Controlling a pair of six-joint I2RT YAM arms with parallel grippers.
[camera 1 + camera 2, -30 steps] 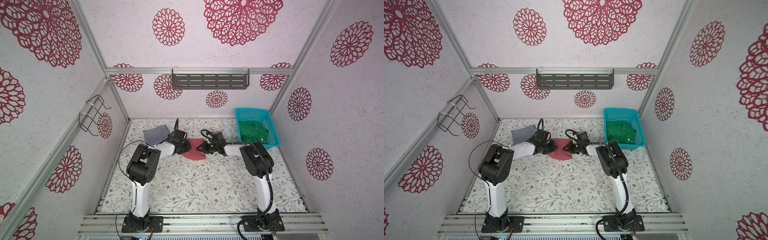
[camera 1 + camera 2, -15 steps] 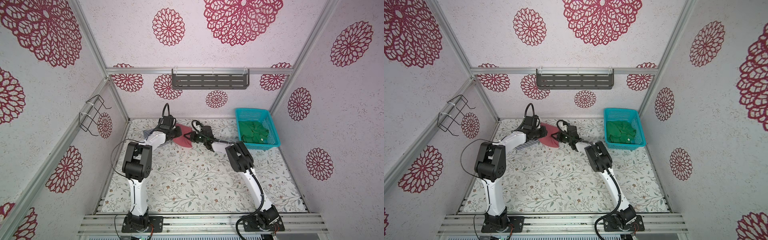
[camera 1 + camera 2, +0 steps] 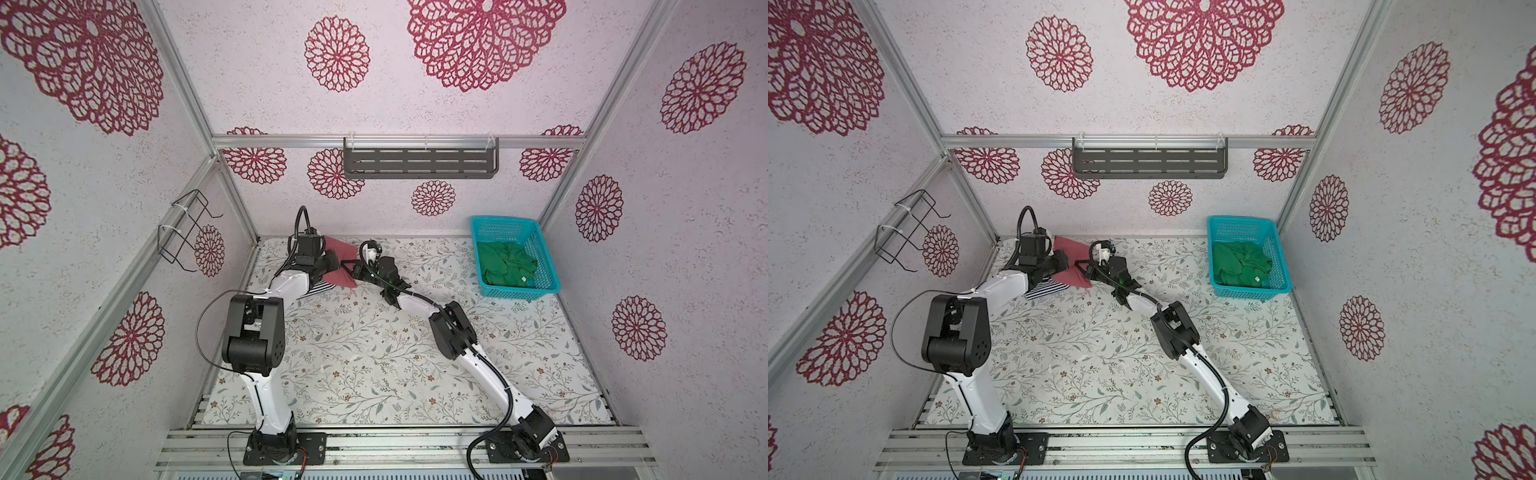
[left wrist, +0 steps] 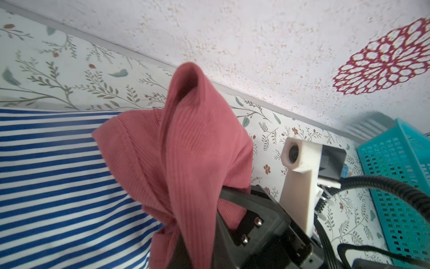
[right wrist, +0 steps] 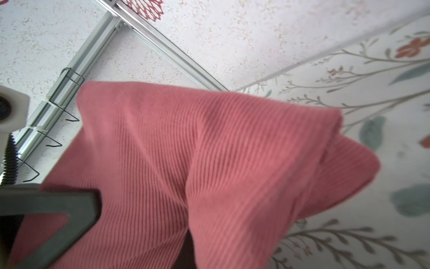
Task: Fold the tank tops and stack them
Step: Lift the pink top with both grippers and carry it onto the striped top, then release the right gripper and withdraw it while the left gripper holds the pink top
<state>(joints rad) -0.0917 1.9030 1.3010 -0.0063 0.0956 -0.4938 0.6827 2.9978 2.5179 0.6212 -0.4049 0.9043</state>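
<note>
Both arms are crammed into the far left corner right now. The left gripper [image 3: 331, 264] and right gripper [image 3: 349, 267] are each clamped shut on the red-pink top [image 3: 337, 251], holding it bunched up off the table [image 3: 374, 353], close to the back wall [image 3: 374, 216]. So there's not much room behind, but loads of bare floral surface in the middle and near side. The striped top [image 3: 319, 288] lies flat right underneath. My left wrist cam shows that best, with the stripes [image 4: 58, 174] running under the hanging pink cloth [image 4: 186, 151]. The right wrist cam is mostly ribbed pink [image 5: 186, 163] plus the wire rack [image 5: 69, 74] on the side wall. Only the top views show the green top [image 3: 505, 266], crumpled inside the basket [image 3: 540, 249] at the far right. It has a small white tag [image 3: 523, 279] that I can't read.
</note>
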